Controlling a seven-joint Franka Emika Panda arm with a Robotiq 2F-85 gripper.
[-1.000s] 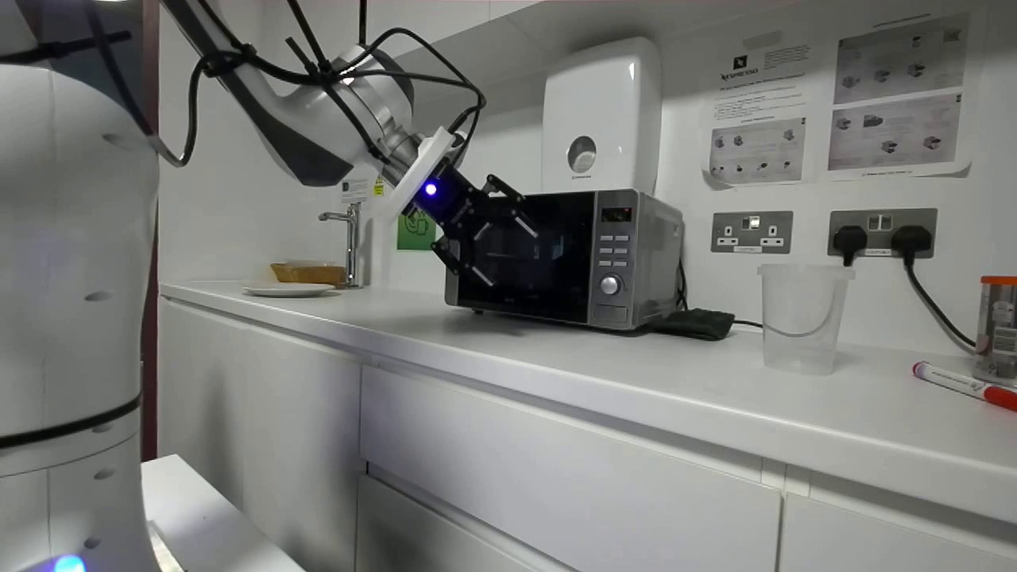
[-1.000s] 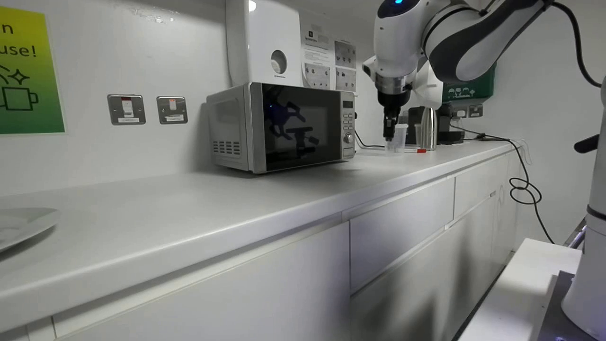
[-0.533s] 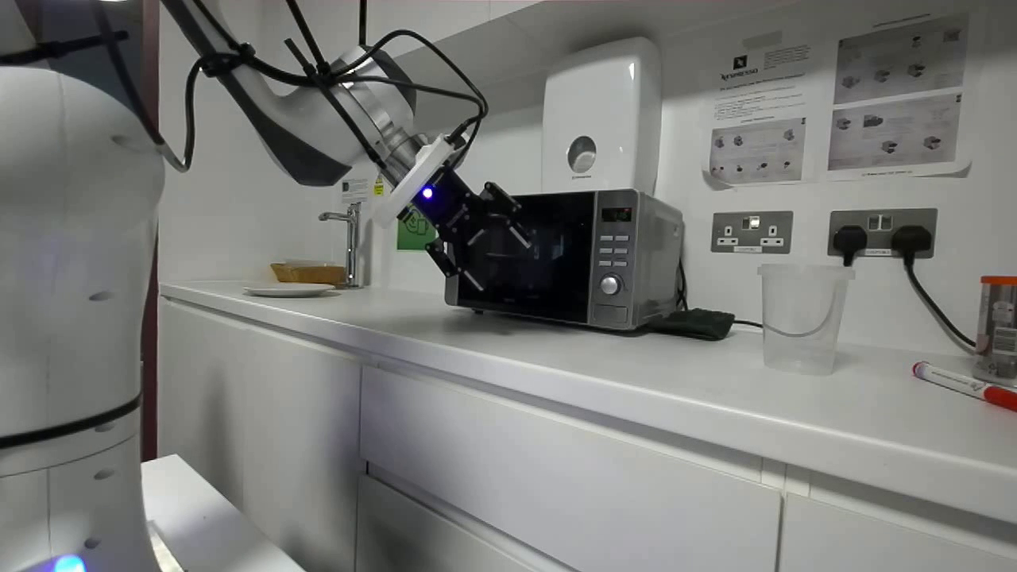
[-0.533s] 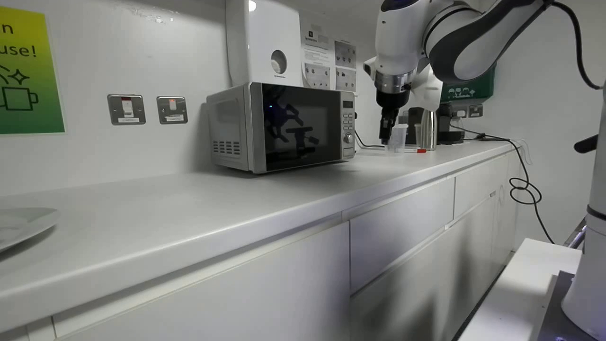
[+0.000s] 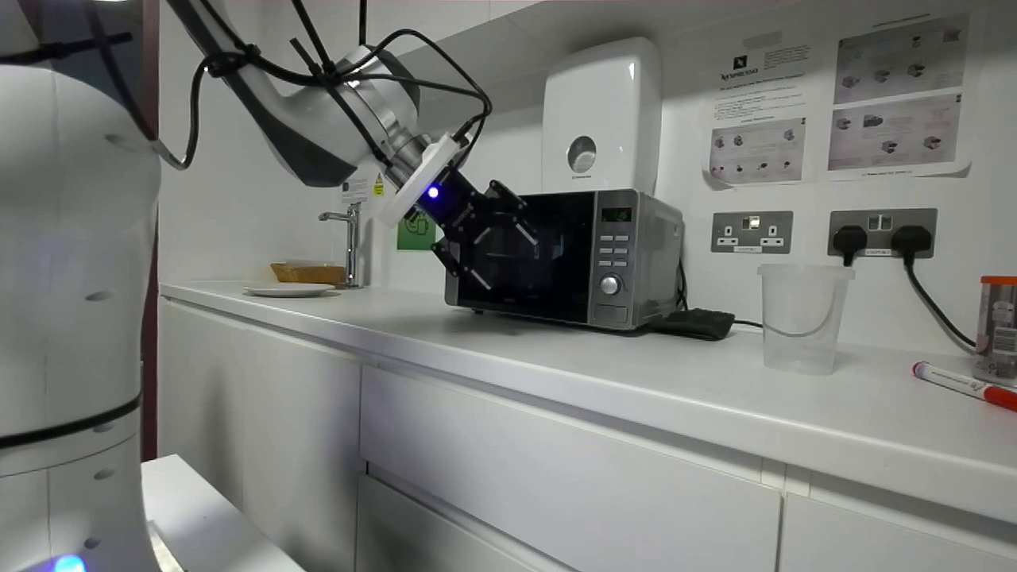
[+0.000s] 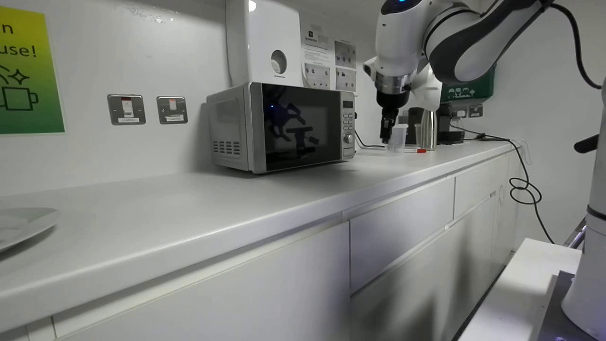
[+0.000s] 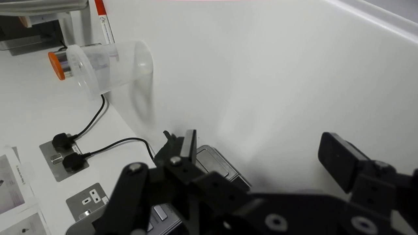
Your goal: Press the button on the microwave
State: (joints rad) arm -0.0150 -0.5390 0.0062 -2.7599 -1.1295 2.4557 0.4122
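The silver-grey microwave [image 5: 560, 278] stands on the counter with its dark door shut. It also shows in an exterior view [image 6: 303, 128]. Its control panel [image 5: 612, 274] carries small buttons [image 5: 612, 250], a round knob [image 5: 610, 284] and a wide rectangular button [image 5: 611, 313] at the bottom. My gripper [image 5: 504, 256] is open and empty, in front of the door and apart from the panel. In the wrist view the gripper [image 7: 261, 150] has its fingers spread wide. Part of the panel [image 7: 214, 161] shows beyond the left finger; the gripper hides the rest.
A clear plastic tub [image 5: 804, 318] stands to the right of the microwave, with a red marker [image 5: 965, 385] and an orange-lidded jar [image 5: 997, 330] further along. A dark cloth [image 5: 693, 323] lies beside the microwave. A white dispenser [image 5: 601, 119] hangs above it. A plate [image 5: 290, 290] lies near the tap.
My gripper has shifted only slightly: a little lower than one second ago, after a small move back and forth. It stays open. The microwave display looks green now; it looked red before.
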